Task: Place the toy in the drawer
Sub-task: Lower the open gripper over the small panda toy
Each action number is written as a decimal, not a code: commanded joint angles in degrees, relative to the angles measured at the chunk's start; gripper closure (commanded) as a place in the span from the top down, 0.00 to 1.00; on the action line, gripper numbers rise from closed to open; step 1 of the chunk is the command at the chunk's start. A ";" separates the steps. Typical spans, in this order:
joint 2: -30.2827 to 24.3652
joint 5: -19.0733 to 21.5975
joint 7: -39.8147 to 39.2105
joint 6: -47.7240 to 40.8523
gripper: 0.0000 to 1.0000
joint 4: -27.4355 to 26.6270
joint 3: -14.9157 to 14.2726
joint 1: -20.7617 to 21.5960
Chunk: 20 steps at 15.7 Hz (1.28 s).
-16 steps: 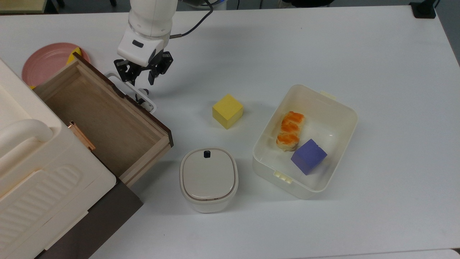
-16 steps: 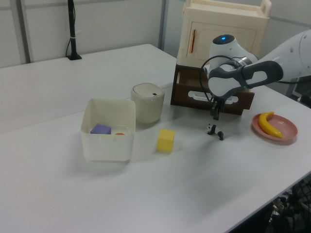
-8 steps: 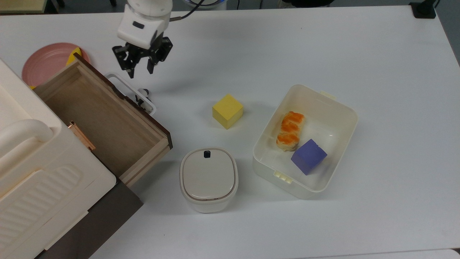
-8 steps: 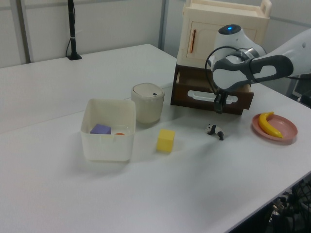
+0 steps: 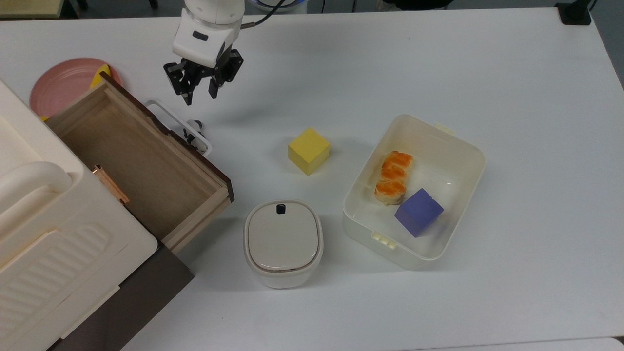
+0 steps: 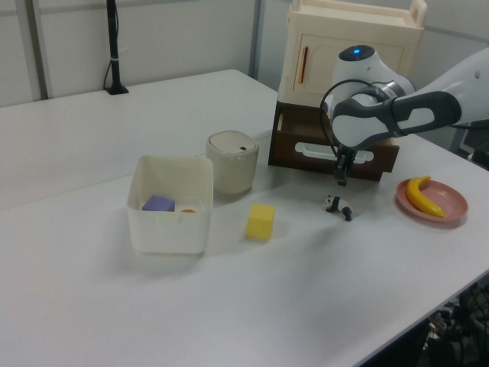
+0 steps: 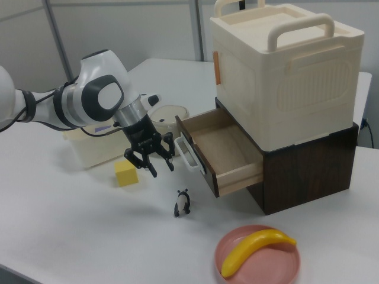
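End effector (image 5: 199, 96) hangs above the counter (image 5: 438, 63), fingers apart, holding nothing. Toy (image 7: 182, 203), a small black-and-white panda figure, stands on the counter just in front of the drawer's white loop handle (image 5: 171, 122), below the end effector and apart from it. Drawer (image 5: 141, 161) is pulled out of the dark brown cabinet (image 7: 308, 171), its wooden inside bare. Yellow cube (image 5: 308, 150) sits on the counter to the top view's right of the toy. Pink plate (image 7: 257, 260) with a banana (image 7: 254, 248) lies near the cabinet.
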 commanded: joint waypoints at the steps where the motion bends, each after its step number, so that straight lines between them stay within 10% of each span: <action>1: -2.29 -0.79 1.26 -0.55 0.52 -1.34 -0.46 0.58; 20: -7.47 -4.47 6.61 3.82 0.73 -8.62 -0.82 0.31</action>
